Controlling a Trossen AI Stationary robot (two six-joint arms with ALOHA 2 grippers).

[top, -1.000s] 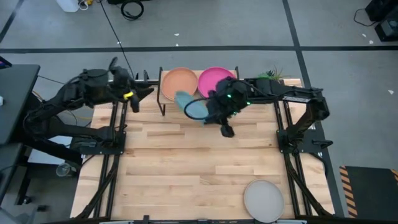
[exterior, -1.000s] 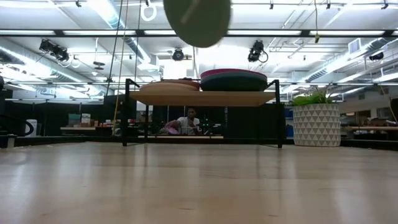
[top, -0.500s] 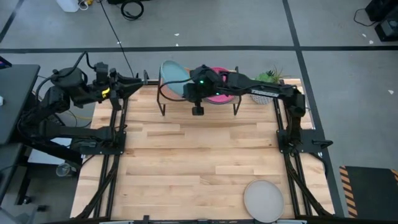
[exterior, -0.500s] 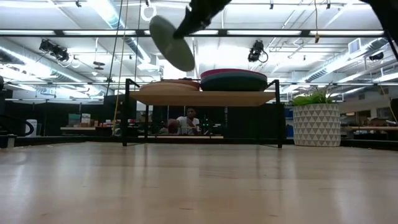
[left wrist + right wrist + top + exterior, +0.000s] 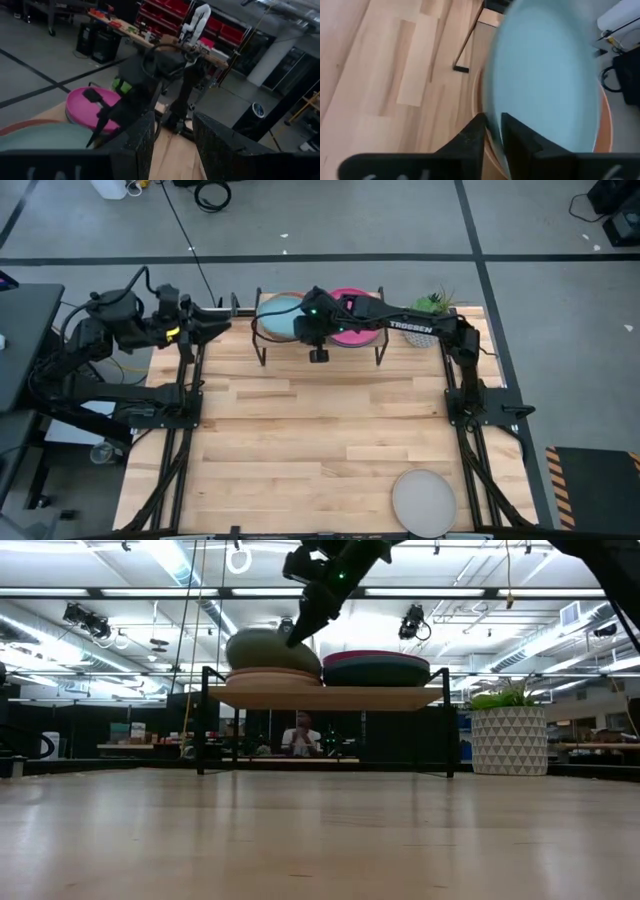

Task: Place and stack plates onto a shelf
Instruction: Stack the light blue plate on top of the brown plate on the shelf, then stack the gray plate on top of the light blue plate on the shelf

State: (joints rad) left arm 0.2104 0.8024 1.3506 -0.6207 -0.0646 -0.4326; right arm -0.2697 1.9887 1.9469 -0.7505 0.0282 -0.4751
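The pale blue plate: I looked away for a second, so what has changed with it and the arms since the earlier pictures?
The right gripper carried the pale blue plate from in front of the shelf back over it and down, onto the orange plate, one edge still raised. Its fingers are still around the rim. The left gripper drew back toward the table's left edge. The pink plate and the grey plate stayed put.

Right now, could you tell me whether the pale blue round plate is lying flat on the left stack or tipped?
Tipped. The pale blue round plate leans on the peach plate, with the right gripper at its rim.
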